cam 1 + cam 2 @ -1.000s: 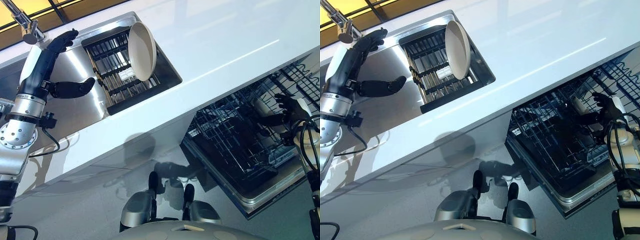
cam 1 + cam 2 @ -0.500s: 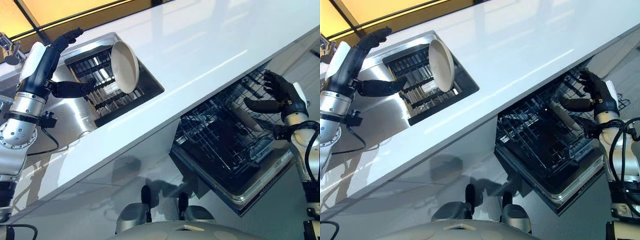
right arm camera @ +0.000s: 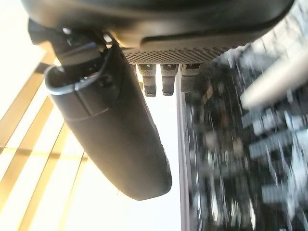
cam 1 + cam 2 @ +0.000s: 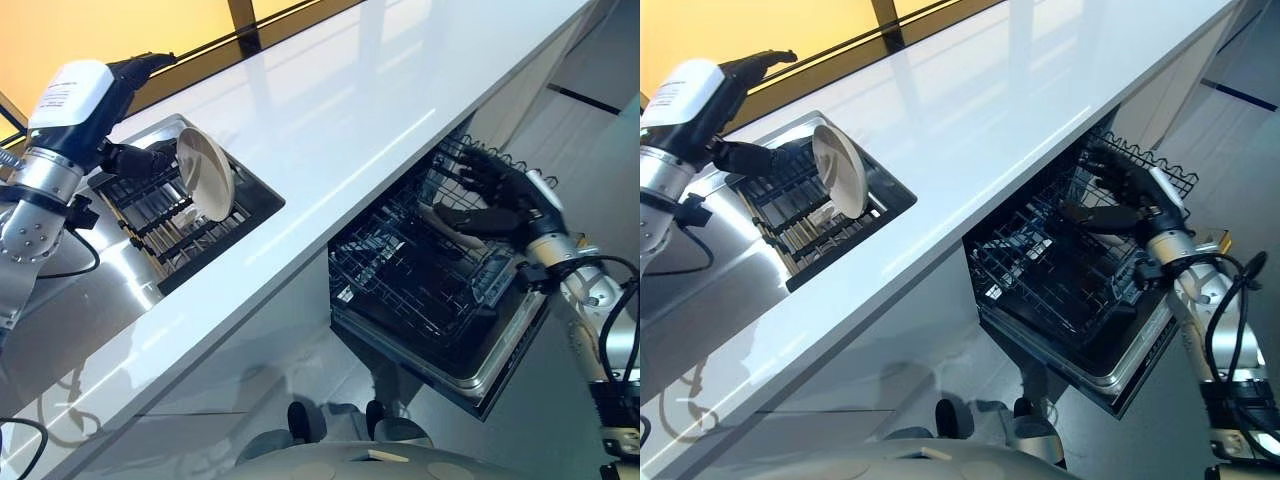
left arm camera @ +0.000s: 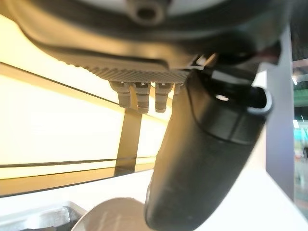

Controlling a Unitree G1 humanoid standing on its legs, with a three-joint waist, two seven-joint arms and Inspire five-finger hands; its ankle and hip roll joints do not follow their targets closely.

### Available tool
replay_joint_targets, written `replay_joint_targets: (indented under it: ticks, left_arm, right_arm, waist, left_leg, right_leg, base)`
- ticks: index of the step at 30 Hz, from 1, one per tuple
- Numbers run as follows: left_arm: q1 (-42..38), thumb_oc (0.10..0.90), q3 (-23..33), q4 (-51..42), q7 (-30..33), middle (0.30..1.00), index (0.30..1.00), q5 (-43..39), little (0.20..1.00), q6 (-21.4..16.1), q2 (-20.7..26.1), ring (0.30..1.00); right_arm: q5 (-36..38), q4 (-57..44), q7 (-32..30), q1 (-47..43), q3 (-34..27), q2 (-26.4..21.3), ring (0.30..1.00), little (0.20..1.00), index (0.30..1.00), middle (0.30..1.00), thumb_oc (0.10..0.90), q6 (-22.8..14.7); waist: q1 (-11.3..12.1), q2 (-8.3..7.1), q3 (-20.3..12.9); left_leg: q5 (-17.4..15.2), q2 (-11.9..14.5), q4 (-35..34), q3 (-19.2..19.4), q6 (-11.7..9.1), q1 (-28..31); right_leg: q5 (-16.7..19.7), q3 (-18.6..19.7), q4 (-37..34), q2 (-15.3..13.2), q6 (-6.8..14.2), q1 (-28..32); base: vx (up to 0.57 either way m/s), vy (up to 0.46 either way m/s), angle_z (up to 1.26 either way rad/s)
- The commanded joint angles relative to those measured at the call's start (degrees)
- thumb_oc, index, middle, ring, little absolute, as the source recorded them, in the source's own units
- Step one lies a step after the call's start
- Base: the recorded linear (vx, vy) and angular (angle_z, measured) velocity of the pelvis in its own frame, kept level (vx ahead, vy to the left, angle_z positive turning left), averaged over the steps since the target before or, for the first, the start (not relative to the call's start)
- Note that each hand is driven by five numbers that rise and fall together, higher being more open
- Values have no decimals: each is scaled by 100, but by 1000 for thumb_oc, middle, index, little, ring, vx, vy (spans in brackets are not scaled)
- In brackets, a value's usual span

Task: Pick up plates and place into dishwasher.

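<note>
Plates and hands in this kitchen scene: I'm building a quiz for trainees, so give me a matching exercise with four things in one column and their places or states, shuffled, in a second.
Things:
1. cream plate
2. left hand
3. right hand
4. dish rack

Places or states:
A. open, over the dishwasher's pulled-out dark wire basket
B. sits in the sink, with a plate in it
C. stands on edge between the rack's bars
D. raised beside the plate at the sink, fingers straight

Pairs: 1-C, 2-D, 3-A, 4-B
</note>
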Motion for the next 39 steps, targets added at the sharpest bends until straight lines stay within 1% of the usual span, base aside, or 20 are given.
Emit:
replay_joint_targets:
  ticks: [1,4,5,6,7,8,13,16,23,28,30,31,32,36,39]
  left_arm:
    - [-1116,800,-215,583,480,900,900,374,900,248,444,900]
    - [-1292,800,-451,684,363,900,900,501,900,356,413,900]
    - [-1413,800,-664,825,238,900,900,692,900,452,346,900]
    - [-1511,800,-836,895,152,900,900,841,900,538,312,900]
    - [-1554,800,-891,909,149,900,900,854,900,554,309,900]
    - [-1704,800,-1158,972,27,900,900,1048,900,714,302,900]
    - [-2059,800,-1676,1269,-228,900,900,1332,900,911,267,900]
    - [-2106,800,-1811,1371,-327,900,900,1589,900,994,197,900]
    - [-2332,800,-2211,1705,-554,900,900,2069,900,1033,199,900]
    - [-2465,800,-2454,1829,-607,900,900,2553,900,1144,202,900]
    - [-2518,800,-2524,1856,-637,900,900,2710,900,1139,209,900]
    - [-2535,800,-2585,1852,-656,900,900,2916,900,1131,210,900]
    - [-2576,800,-2674,1870,-705,900,900,3216,900,1081,234,900]
    - [-2782,800,-3094,1847,-669,900,900,3751,900,977,345,900]
    - [-2938,800,-3351,1740,-801,900,900,4274,900,799,424,900]
  right_arm:
    - [821,-767,197,-545,-153,-2,900,900,900,900,800,-794]
    - [1072,-834,239,-562,-89,123,900,900,900,900,800,-825]
    - [1158,-866,299,-621,-12,234,900,900,900,900,800,-843]
    - [1051,-879,282,-666,42,261,900,900,900,900,800,-892]
    - [1043,-880,274,-672,44,263,900,900,900,900,800,-896]
    - [1039,-926,188,-726,83,221,900,900,900,900,800,-924]
    - [1063,-916,-24,-803,94,185,900,900,900,900,800,-1044]
    - [1095,-926,-10,-773,86,227,900,900,900,900,800,-1077]
    - [1117,-911,-15,-741,105,245,900,900,900,900,800,-1094]
    - [1141,-963,-37,-759,156,224,900,900,900,900,800,-1029]
    - [1140,-957,-29,-757,154,213,900,900,900,900,800,-1016]
    - [1162,-953,-21,-749,156,207,900,900,900,900,800,-1009]
    - [1163,-948,-18,-746,165,201,900,900,900,900,800,-1001]
    - [1227,-937,-34,-714,214,150,900,900,900,900,800,-1012]
    - [1239,-939,-24,-685,250,148,900,900,900,900,800,-1035]
  waist:
    - [-67,163,-586]
    - [-89,178,-592]
    - [-115,194,-596]
    - [-132,199,-592]
    - [-129,197,-592]
    - [-163,202,-592]
    - [-192,199,-615]
    - [-200,190,-618]
    - [-242,189,-632]
    - [-269,200,-633]
    - [-276,202,-632]
    - [-281,204,-633]
    - [-293,208,-634]
    - [-324,206,-638]
    - [-327,212,-654]
  left_leg:
    - [-725,-386,13,-73,217,245]
    - [-735,-394,13,-54,237,249]
    - [-743,-402,13,-38,249,247]
    - [-747,-405,13,-31,253,248]
    - [-747,-406,13,-30,255,248]
    - [-747,-414,14,-25,267,247]
    - [-751,-424,13,-10,294,228]
    - [-756,-432,16,-9,309,218]
    - [-766,-443,13,25,326,195]
    - [-773,-459,13,16,336,174]
    - [-774,-459,13,21,338,170]
    - [-773,-460,13,21,340,168]
    - [-773,-461,13,21,339,163]
    - [-771,-464,13,38,336,146]
    - [-785,-465,13,48,339,141]
  right_leg:
    - [-124,77,452,350,198,-314]
    - [-118,124,470,359,202,-341]
    - [-118,163,483,367,207,-364]
    - [-116,178,492,369,213,-376]
    - [-115,182,494,370,214,-379]
    - [-104,213,503,375,219,-396]
    - [-79,286,505,391,233,-443]
    - [-64,318,504,401,233,-464]
    - [-22,344,476,405,243,-506]
    - [5,380,456,405,251,-530]
    - [7,383,456,405,254,-535]
    - [11,385,457,406,256,-540]
    - [16,388,459,408,258,-549]
    - [44,398,447,407,268,-572]
    - [53,399,416,405,272,-571]
  base:
    - [6,64,-23]
    - [9,46,-13]
    - [11,53,-11]
    - [11,52,-9]
    - [16,46,-5]
    - [13,34,-3]
    - [24,33,-11]
    - [31,18,-8]
    - [30,12,-8]
    - [24,12,-7]
    - [22,8,-7]
    - [24,10,-6]
    - [22,10,-4]
    - [25,6,-4]
    - [26,-1,-3]
